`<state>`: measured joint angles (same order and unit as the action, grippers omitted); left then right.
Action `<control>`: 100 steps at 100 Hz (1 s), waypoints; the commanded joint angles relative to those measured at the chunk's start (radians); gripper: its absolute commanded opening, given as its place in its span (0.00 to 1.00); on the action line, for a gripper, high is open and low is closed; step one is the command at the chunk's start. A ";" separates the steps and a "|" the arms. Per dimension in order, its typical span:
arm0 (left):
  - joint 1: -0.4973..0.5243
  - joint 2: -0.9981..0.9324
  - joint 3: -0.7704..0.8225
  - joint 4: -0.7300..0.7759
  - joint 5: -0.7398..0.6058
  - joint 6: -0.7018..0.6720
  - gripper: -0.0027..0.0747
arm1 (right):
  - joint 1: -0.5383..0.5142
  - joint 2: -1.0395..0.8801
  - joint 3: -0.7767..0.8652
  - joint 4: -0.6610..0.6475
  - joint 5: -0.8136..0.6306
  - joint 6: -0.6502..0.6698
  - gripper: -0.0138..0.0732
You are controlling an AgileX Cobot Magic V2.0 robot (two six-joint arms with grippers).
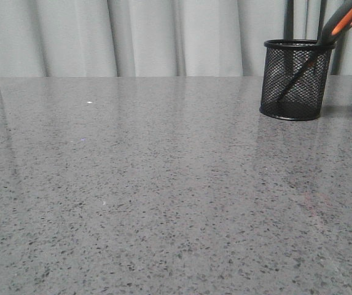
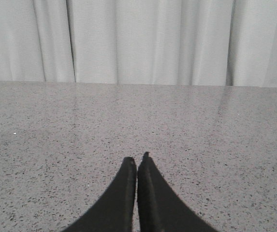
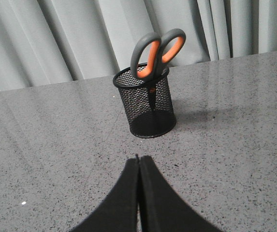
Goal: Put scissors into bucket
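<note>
The bucket (image 1: 295, 80), a black wire-mesh cup, stands upright on the grey table at the far right. The scissors (image 1: 346, 19) stand in it blades down, grey and orange handles leaning out over the rim to the right. The right wrist view shows the bucket (image 3: 146, 103) with the scissors (image 3: 155, 50) inside, a short way ahead of my right gripper (image 3: 138, 158), which is shut and empty. My left gripper (image 2: 137, 159) is shut and empty over bare table. Neither gripper shows in the front view.
The grey speckled table (image 1: 132, 184) stretches across the front view. Pale curtains (image 1: 163, 37) hang behind its far edge. A small white speck (image 1: 89, 102) lies at the far left.
</note>
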<state>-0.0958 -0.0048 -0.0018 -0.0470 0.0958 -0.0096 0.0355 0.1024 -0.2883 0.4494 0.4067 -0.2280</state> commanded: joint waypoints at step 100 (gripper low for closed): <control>0.002 -0.022 0.027 -0.010 -0.080 -0.003 0.01 | -0.006 -0.134 0.317 -0.365 -0.318 0.079 0.07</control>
<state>-0.0958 -0.0048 -0.0018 -0.0483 0.0954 -0.0096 0.0337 -0.0075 0.0101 0.1001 0.1402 -0.1526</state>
